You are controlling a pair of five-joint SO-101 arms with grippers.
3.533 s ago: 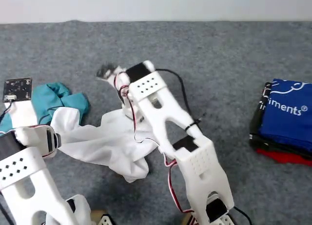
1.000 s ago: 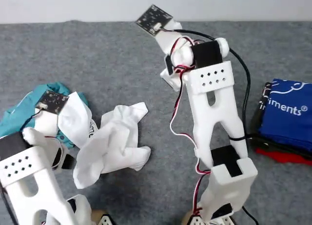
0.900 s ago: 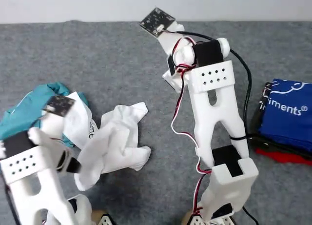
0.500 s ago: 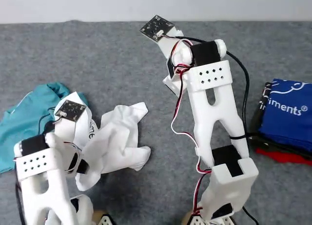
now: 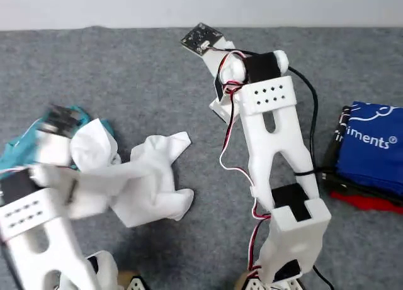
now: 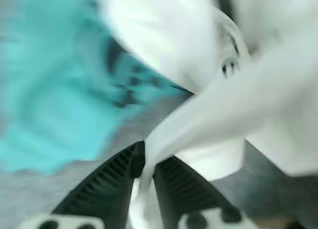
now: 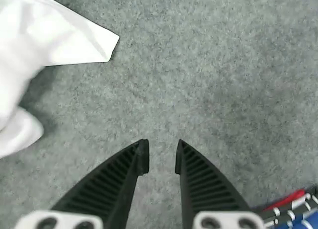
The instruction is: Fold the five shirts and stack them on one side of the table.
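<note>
A crumpled white shirt point(image 5: 141, 180) lies on the grey table left of the middle, partly over a teal shirt point(image 5: 19, 148) at the left edge. My left gripper point(image 6: 148, 162) is shut on a pulled strip of the white shirt point(image 6: 233, 105), with the teal shirt point(image 6: 54, 90) beyond it. My right gripper point(image 7: 160, 157) hangs over bare carpet with its fingers a little apart and nothing between them; a corner of the white shirt point(image 7: 59, 40) lies near it. The right arm point(image 5: 271, 114) stands raised mid-table. Folded shirts, blue point(image 5: 371, 145) on top, are stacked at the right edge.
A red shirt point(image 5: 365, 202) and a dark one point(image 5: 332, 153) lie under the blue one in the stack. Grey carpet point(image 5: 126, 70) covers the table; its far edge meets a pale wall.
The right arm let go of the white shirt and rose towards the back. The left arm shifted around over the white shirt and now pulls a strip of it leftward.
</note>
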